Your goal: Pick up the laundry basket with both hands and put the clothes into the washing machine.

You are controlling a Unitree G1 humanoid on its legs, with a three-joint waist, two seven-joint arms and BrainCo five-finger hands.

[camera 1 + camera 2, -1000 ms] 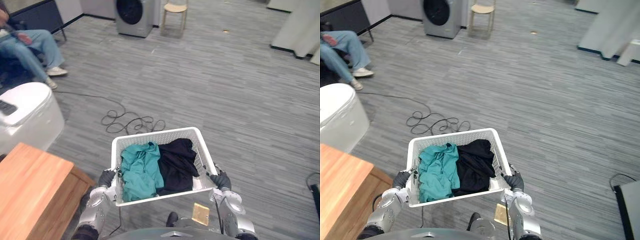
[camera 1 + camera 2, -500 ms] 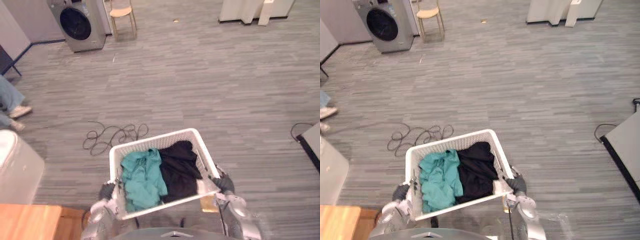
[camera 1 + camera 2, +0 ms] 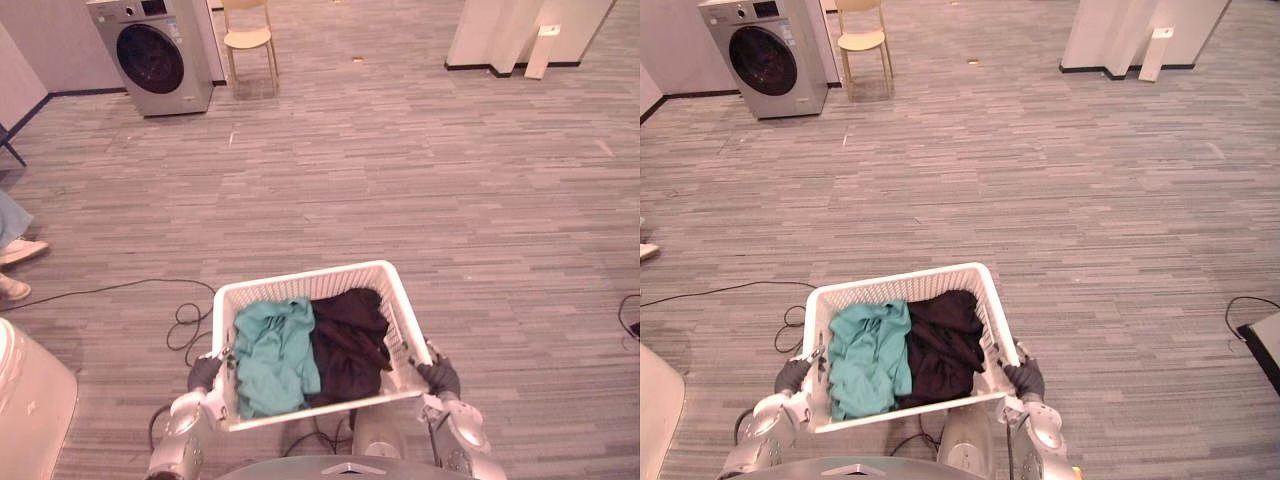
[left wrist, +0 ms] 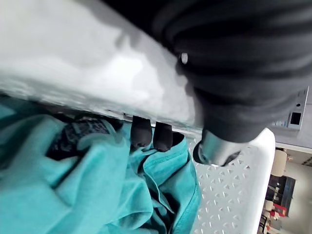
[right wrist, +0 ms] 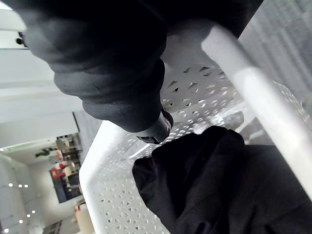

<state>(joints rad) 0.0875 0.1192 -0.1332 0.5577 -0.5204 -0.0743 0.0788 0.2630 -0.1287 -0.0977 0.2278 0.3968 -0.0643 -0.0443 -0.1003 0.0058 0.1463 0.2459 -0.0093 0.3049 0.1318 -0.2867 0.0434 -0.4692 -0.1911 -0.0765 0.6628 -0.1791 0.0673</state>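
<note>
The washer [image 3: 150, 55] stands far off at 11 o'clock. The left hand [image 3: 205, 373] grips the basket [image 3: 300, 282] at its 9 o'clock rim. Teal and black clothes [image 3: 285, 350] lie inside. The right hand [image 3: 438, 377] grips the 3 o'clock rim. This looks like the carrying step. Next comes the walk to the washer.

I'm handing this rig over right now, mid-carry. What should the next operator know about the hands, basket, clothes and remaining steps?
Hands: left hand is curled over the laundry basket at its left rim; right hand grips the right rim.
Things: the basket is held off the floor, with a teal garment beside a black garment inside.
Done: pickup.
Left: walk to the washing machine, far ahead-left beside a chair, door apparently shut; load the clothes.
</note>
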